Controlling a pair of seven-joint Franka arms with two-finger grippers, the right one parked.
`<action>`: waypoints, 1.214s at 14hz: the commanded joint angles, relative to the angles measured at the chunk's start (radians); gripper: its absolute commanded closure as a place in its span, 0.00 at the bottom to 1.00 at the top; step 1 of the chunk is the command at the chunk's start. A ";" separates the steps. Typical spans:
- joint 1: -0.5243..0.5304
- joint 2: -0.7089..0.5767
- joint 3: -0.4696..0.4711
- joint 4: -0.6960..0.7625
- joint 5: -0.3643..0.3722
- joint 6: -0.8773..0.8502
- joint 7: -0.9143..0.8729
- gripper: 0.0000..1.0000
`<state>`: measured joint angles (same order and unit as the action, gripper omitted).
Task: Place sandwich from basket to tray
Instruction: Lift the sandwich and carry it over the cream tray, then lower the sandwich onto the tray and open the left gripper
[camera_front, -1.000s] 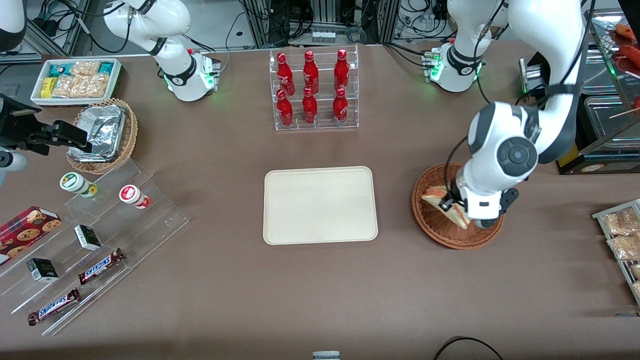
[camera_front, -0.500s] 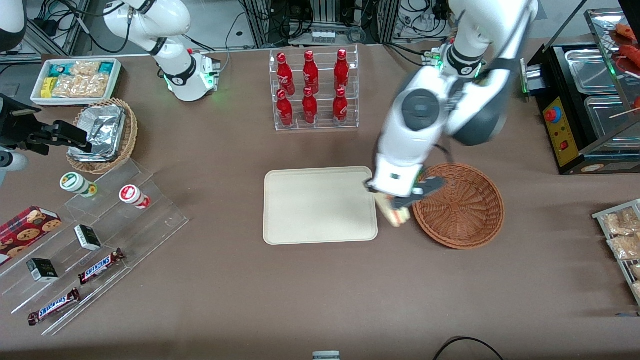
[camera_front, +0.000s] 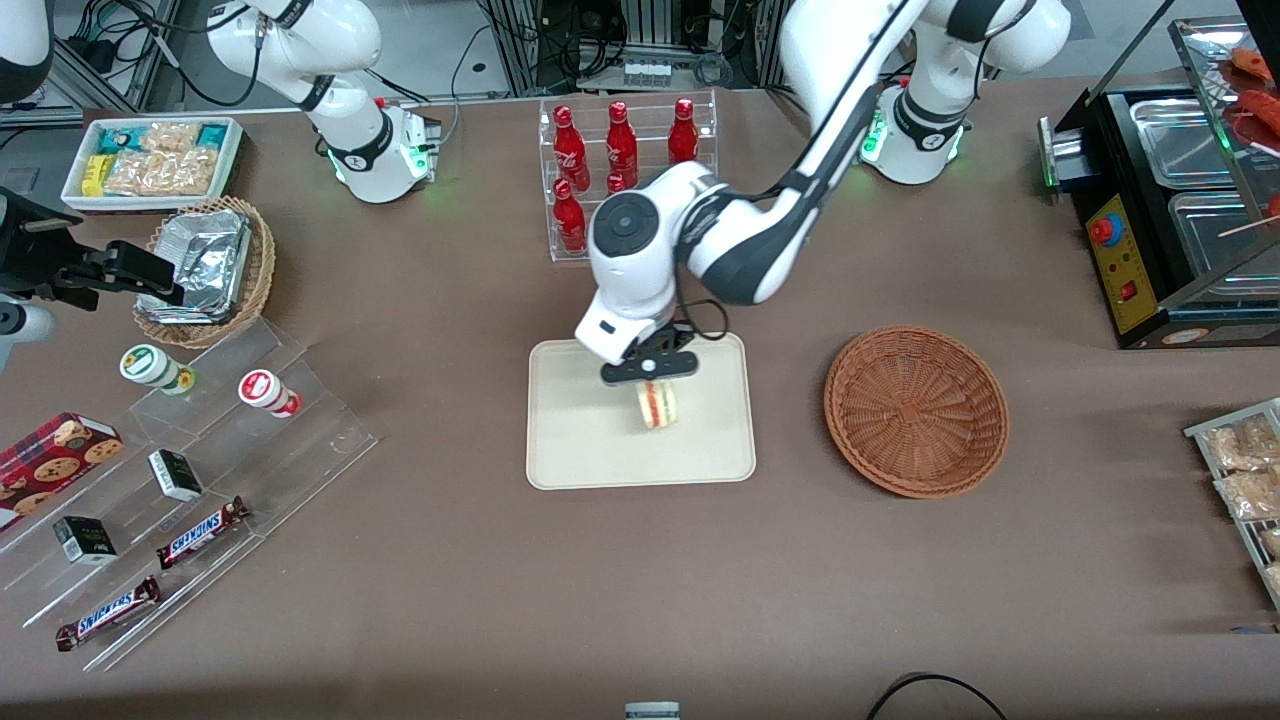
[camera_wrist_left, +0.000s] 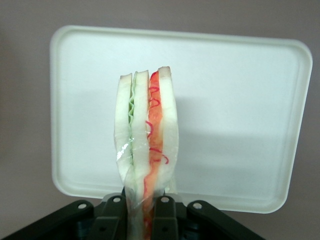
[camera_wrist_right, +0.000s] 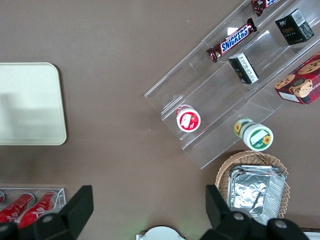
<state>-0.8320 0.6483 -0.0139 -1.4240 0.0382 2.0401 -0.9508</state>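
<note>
Front view: the left arm's end effector (camera_front: 650, 372) is hanging over the tray (camera_front: 560, 440), its fingers (camera_wrist_left: 164, 212) clamped on the sandwich (camera_front: 657, 404), which is dangling point-down in clear wrap above the tray's middle. The wedge is not yet touching the tray floor. The basket (camera_front: 916, 410) is sitting empty on the desk (camera_front: 640, 580), toward the working arm's end, well apart from the tray. A rack of red bottles (camera_front: 570, 215) is standing farther from the camera, partly covered by the arm. Left wrist view: the sandwich (camera_wrist_left: 146, 150) is showing its layered edge against the cream tray (camera_wrist_left: 240, 100). The carry looks done and the placing step is in hand; the next move probably calls for lowering until the wedge rests on the tray, then parting the fingers and lifting straight up, so the wrap does not drag.
</note>
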 joint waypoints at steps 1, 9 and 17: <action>-0.025 0.066 0.015 0.042 0.011 0.006 0.027 1.00; -0.053 0.137 0.015 0.037 0.039 0.080 0.032 1.00; -0.059 0.160 0.017 0.040 0.045 0.152 0.011 0.00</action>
<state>-0.8734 0.7868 -0.0114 -1.4180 0.0691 2.1811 -0.9228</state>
